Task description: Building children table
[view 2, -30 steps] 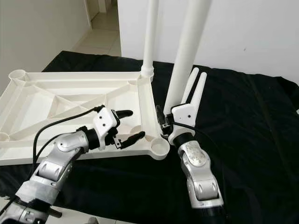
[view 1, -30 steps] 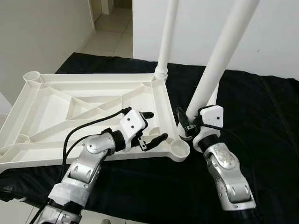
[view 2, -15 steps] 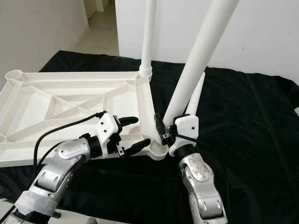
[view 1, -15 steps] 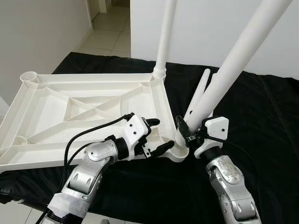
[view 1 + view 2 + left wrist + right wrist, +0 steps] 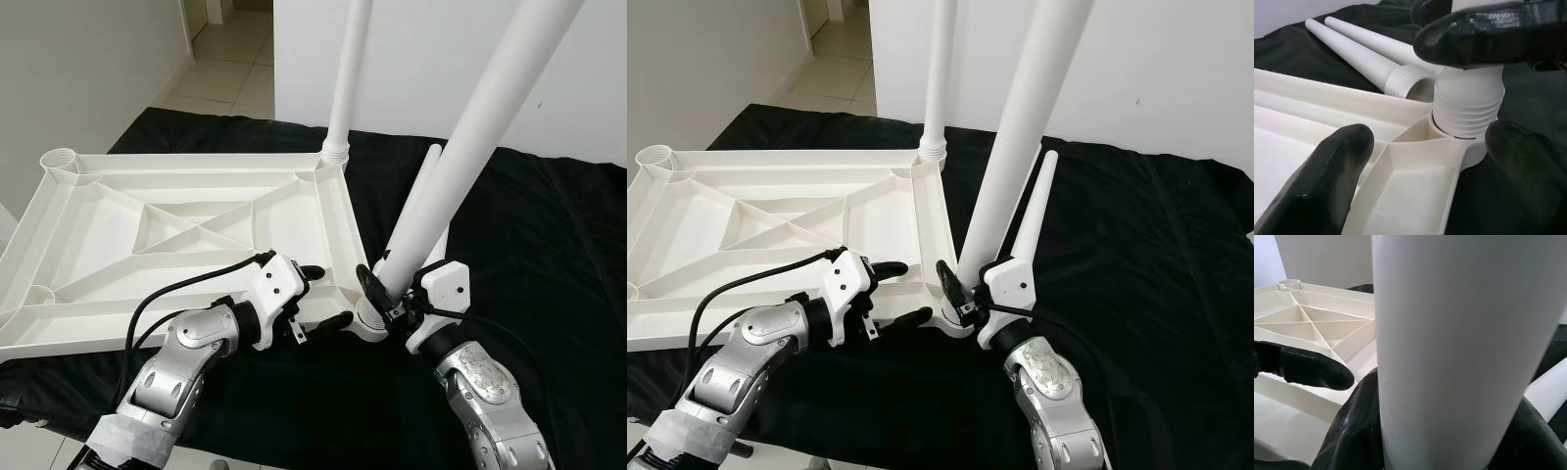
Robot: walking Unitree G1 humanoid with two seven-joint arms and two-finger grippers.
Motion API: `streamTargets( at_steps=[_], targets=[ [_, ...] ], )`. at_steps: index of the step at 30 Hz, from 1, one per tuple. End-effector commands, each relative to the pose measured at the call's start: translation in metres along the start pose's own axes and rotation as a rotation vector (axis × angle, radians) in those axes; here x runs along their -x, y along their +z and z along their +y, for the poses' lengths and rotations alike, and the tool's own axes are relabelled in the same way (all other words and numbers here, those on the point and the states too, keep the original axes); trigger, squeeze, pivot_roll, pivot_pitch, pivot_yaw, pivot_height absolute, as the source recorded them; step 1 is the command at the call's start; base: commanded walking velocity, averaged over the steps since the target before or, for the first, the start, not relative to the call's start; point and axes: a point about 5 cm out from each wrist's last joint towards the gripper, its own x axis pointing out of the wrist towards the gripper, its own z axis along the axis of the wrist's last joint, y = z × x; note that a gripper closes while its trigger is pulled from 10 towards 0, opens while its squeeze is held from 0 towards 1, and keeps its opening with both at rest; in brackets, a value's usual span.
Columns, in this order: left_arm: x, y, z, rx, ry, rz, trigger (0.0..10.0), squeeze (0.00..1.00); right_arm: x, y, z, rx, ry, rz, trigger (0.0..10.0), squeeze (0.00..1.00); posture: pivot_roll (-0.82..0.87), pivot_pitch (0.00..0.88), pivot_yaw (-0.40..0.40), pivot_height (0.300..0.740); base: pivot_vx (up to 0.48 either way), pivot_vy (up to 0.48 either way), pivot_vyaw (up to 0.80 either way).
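1. The upturned white tabletop (image 5: 118, 245) lies on a black cloth (image 5: 549, 245), its ribbed underside facing up, with bare leg sockets at its two left corners.

2. The left gripper (image 5: 315, 296) straddles the tabletop's near right corner, fingers spread either side of the rim and gripping nothing. Its best use here, on present evidence, is to close on or press down that rim so the tabletop cannot slide or twist.

3. One fitted leg (image 5: 348, 88) stands upright in the far right corner socket, a guide to how the next should sit.

4. The held leg (image 5: 470, 147), clamped near its base by the right gripper (image 5: 384, 292), leans to the right; the left wrist view shows its threaded end (image 5: 1467, 110) resting at the mouth of the corner socket (image 5: 1449, 142), threads not yet sunk in.

5. To do the step well, the leg likely needs bringing upright before turning; driven at this tilt, the threads could cross or jam. Light downward pressure while turning should suit.

6. Two spare legs (image 5: 1038, 201) lie on the cloth just behind, awaiting the left sockets.
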Motion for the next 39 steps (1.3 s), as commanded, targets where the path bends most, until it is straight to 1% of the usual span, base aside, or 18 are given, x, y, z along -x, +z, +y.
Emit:
streamTargets(
  at_steps=[1,4,6,7,9,10,11,13,17,20,22,23,25,27,28,31,34,39],
  targets=[
    [0.0,0.0,-0.006,-0.003,-0.058,0.013,10.0,0.0,0.001,-0.001,-0.001,-0.001,0.0,0.01,10.0,0.0,-0.03,0.07,-0.033,0.74,0.0,0.0,0.0],
    [0.001,-0.001,-0.009,-0.007,-0.084,0.022,10.0,0.0,0.002,-0.002,-0.002,0.003,-0.003,0.018,10.0,0.0,-0.03,0.068,-0.032,0.74,0.0,0.0,0.0],
    [0.0,-0.005,-0.009,-0.014,-0.094,0.057,10.0,0.0,-0.002,0.002,-0.006,-0.051,-0.032,-0.021,10.0,0.0,-0.03,0.064,-0.031,0.74,0.0,0.0,0.0],
    [0.0,-0.005,-0.009,-0.014,-0.094,0.057,10.0,0.0,-0.002,0.002,-0.006,-0.051,-0.032,-0.021,10.0,0.0,-0.03,0.064,-0.031,0.74,0.0,0.0,0.0],
    [-0.001,-0.008,-0.008,-0.024,-0.095,0.08,10.0,0.0,-0.007,0.01,-0.01,-0.107,-0.053,-0.072,10.0,0.0,-0.03,0.059,-0.029,0.74,0.0,0.0,0.0],
    [-0.001,-0.008,-0.008,-0.024,-0.095,0.08,10.0,0.0,-0.007,0.01,-0.01,-0.107,-0.053,-0.072,10.0,0.0,-0.03,0.059,-0.029,0.74,0.0,0.0,0.0],
    [-0.002,-0.011,-0.008,-0.032,-0.094,0.097,10.0,0.0,-0.012,0.019,-0.013,-0.139,-0.069,-0.113,10.0,0.0,-0.03,0.057,-0.027,0.74,0.0,0.0,0.0],
    [-0.004,-0.014,-0.008,-0.04,-0.096,0.121,10.0,0.0,-0.017,0.027,-0.017,-0.156,-0.091,-0.149,10.0,0.0,-0.03,0.052,-0.024,0.74,0.0,0.0,0.0],
    [-0.007,-0.02,-0.002,-0.071,-0.054,0.171,10.0,0.0,-0.023,0.035,-0.023,-0.217,-0.111,-0.194,10.0,0.0,-0.03,0.045,-0.02,0.74,0.0,0.0,0.0],
    [-0.008,-0.023,0.002,-0.078,-0.024,0.199,10.0,0.0,-0.025,0.037,-0.024,-0.223,-0.115,-0.203,10.0,0.0,-0.03,0.042,-0.02,0.74,0.0,0.0,0.0],
    [-0.01,-0.028,0.009,-0.102,0.034,0.242,10.0,0.0,-0.026,0.038,-0.026,-0.229,-0.117,-0.209,10.0,0.0,-0.03,0.041,-0.019,0.74,0.0,0.0,0.0],
    [-0.01,-0.029,0.01,-0.1,0.041,0.248,10.0,0.0,-0.027,0.038,-0.026,-0.229,-0.118,-0.209,10.0,0.0,-0.03,0.041,-0.019,0.74,0.0,0.0,0.0],
    [-0.01,-0.029,0.01,-0.097,0.044,0.25,10.0,0.0,-0.027,0.038,-0.026,-0.23,-0.118,-0.209,10.0,0.0,-0.03,0.041,-0.019,0.74,0.0,0.0,0.0],
    [-0.011,-0.029,0.016,-0.088,0.085,0.251,10.0,0.0,-0.027,0.038,-0.026,-0.233,-0.118,-0.205,10.0,0.0,-0.04,0.04,-0.02,0.74,0.0,0.0,0.0],
    [-0.01,-0.03,0.023,-0.108,0.127,0.263,10.0,0.0,-0.028,0.037,-0.027,-0.233,-0.12,-0.199,10.0,0.0,-0.04,0.041,-0.02,0.74,0.0,0.0,0.0],
    [-0.01,-0.031,0.026,-0.115,0.144,0.272,10.0,0.0,-0.028,0.037,-0.027,-0.233,-0.121,-0.196,10.0,0.0,-0.04,0.042,-0.021,0.74,0.0,0.0,0.0],
    [-0.01,-0.031,0.036,-0.126,0.188,0.278,10.0,0.0,-0.029,0.036,-0.027,-0.231,-0.121,-0.191,10.0,0.0,-0.04,0.043,-0.022,0.74,0.0,0.0,0.0],
    [-0.011,-0.032,0.042,-0.144,0.216,0.285,10.0,0.0,-0.029,0.035,-0.027,-0.223,-0.118,-0.183,10.0,0.0,-0.04,0.046,-0.023,0.74,0.0,0.0,0.0]
  ],
)
